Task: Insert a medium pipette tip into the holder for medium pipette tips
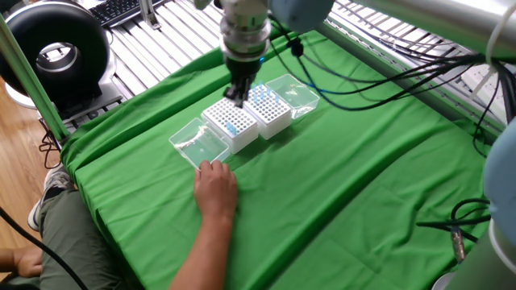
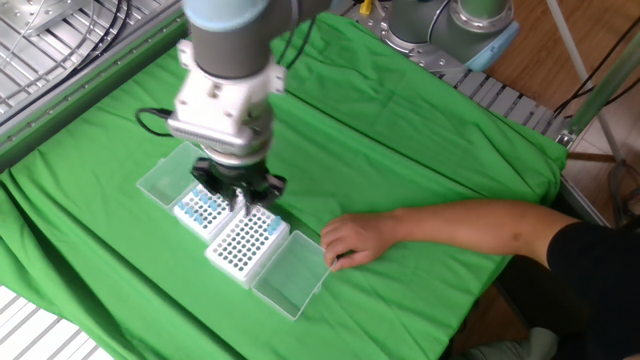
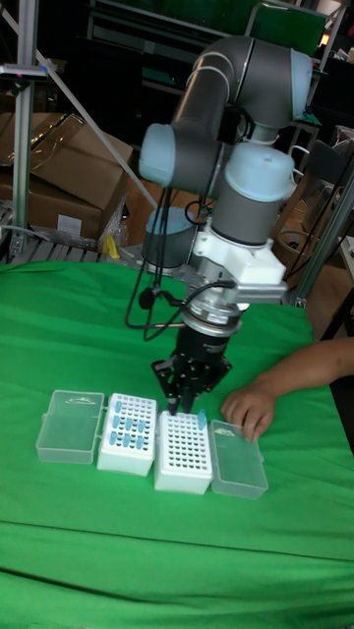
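Legible text — none that I can make out in any view. Tip boxes (image 3: 183, 452), their clear lids (image 3: 70, 425) and the arm's housing (image 3: 254, 192) show no readable label, brand or number — keyboard (image 1: 121, 10), upper left, too blurred.
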Robot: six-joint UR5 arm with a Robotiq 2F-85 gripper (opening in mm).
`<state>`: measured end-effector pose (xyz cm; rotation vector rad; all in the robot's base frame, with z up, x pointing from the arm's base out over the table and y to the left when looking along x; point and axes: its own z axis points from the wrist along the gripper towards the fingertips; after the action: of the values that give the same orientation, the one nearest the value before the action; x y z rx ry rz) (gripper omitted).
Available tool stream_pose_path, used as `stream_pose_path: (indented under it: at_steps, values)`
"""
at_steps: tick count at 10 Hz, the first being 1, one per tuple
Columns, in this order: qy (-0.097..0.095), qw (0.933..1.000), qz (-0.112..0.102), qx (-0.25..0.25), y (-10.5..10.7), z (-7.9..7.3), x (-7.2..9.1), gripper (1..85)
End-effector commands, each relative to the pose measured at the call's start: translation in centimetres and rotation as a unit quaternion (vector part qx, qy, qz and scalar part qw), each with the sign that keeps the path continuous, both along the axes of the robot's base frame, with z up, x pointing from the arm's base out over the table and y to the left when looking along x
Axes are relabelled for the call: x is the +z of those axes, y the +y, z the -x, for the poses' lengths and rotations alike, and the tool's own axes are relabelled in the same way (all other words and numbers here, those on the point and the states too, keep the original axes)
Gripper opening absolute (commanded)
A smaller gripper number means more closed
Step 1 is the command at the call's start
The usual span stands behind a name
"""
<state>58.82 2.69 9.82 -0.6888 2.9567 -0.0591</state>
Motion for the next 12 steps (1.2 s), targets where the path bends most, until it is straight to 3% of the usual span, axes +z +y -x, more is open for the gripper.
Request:
stream_pose_path:
  at_steps: [1, 3, 6, 7, 9, 10, 11, 12]
  values:
    - [0.011, 0.9991, -0.009, 0.039, -4.0, 1.2, 0.5, 29.7]
    - [0.007, 0.9991, 0.003, 0.042, -5.8, 2.6, 0.2, 29.7]
    - [0.006, 0.9988, 0.029, 0.038, -7.5, 3.2, -0.3, 28.0]
    - [0.013, 0.9995, 0.007, 0.029, -6.0, 3.2, -0.3, 37.0]
    - [0.043, 0.9975, -0.033, -0.046, -4.2, 4.7, -0.4, 42.0]
    - [0.048, 0.9947, -0.02, -0.088, -5.0, 5.0, -0.4, 42.3]
    - [0.032, 0.9945, 0.016, -0.098, -7.0, 4.4, -0.4, 40.7]
    - [0.02, 0.9966, 0.027, -0.075, -7.5, 3.7, -0.3, 40.3]
